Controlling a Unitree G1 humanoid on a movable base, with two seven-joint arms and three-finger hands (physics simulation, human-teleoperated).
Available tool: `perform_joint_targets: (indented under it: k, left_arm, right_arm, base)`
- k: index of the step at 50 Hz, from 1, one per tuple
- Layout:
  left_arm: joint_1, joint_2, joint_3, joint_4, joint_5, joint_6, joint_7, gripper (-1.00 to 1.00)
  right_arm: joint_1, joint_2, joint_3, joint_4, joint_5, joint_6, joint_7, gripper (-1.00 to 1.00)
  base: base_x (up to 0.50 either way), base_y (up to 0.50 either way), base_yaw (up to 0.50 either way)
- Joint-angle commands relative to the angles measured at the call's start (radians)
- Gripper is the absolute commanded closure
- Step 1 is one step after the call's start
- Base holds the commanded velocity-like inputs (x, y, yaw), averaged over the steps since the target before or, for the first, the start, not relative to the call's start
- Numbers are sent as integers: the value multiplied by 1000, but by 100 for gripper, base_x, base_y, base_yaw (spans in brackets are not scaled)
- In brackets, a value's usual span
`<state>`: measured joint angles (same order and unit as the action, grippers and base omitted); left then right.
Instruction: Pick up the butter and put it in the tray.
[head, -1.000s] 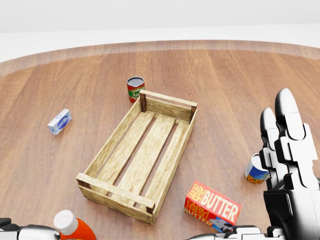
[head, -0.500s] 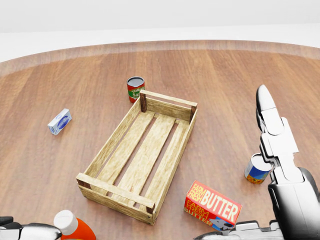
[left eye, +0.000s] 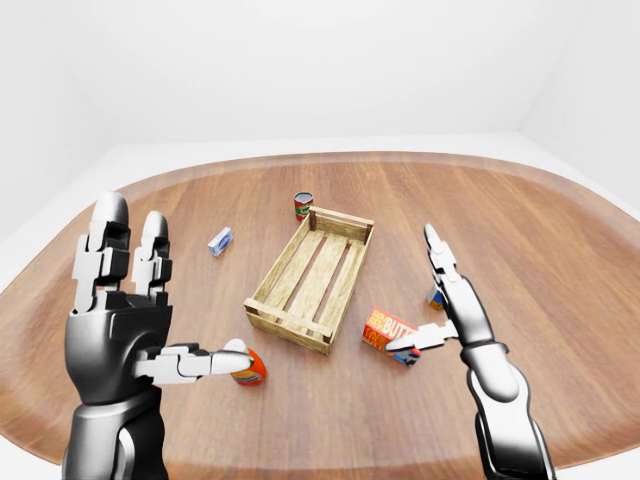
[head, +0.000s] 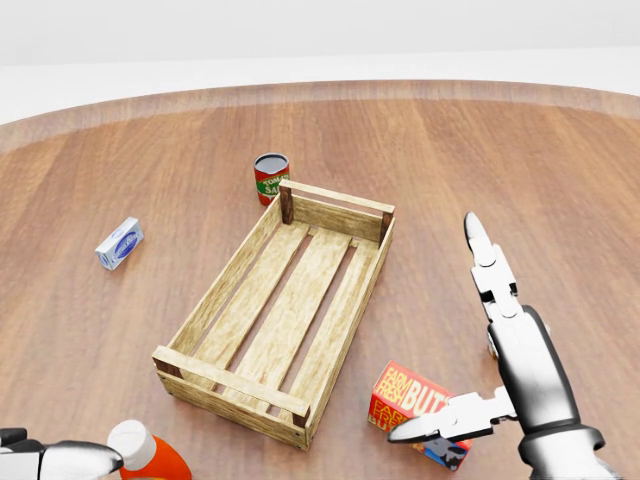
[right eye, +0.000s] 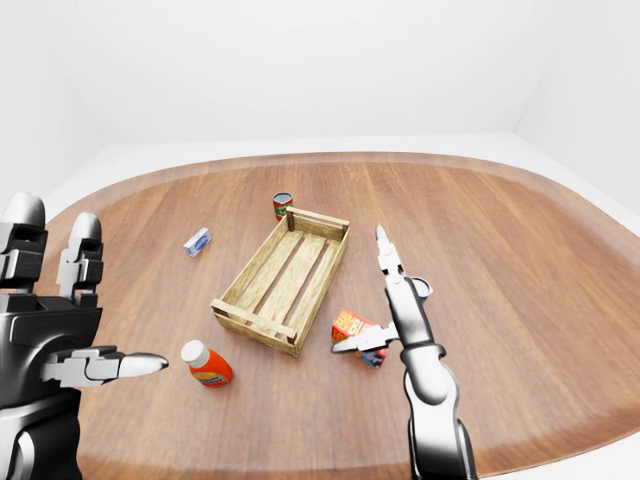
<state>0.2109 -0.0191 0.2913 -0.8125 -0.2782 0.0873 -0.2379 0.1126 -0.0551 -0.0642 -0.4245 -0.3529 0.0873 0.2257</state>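
Presently: butter (head: 412, 398), flat on the table (head: 480, 160), just beside the tray (head: 283, 310) at its 4 o'clock corner. Right hand (head: 520, 372) splayed above it, thumb across the box, nothing grasped, seemingly poised to grip. Left hand (left eye: 125, 320) raised, fingers spread, empty.

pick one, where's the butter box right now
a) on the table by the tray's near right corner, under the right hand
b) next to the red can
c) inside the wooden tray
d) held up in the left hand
a: the butter box lies on the table outside the tray, with the open right hand over it.
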Motion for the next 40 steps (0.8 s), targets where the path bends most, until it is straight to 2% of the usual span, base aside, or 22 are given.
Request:
perform_joint_targets:
  k: [1, 15, 40]
  left_arm:
    - [-3, 3, 1, 2, -2, 0, 4, -100]
    - [5, -2, -2, -3, -2, 0, -2, -100]
    - [-2, 2, 1, 5, -5, 0, 4, -100]
  right_arm:
    - [-78, -24, -38, 221, 7, 0, -27, -100]
    - [-107, -44, -41, 396, 8, 0, -54, -100]
    - [-177, -81, -41, 583, -32, 0, -69, -100]
  base:
    - [0, 0, 0]
    - [0, 0, 0]
    - [0, 0, 0]
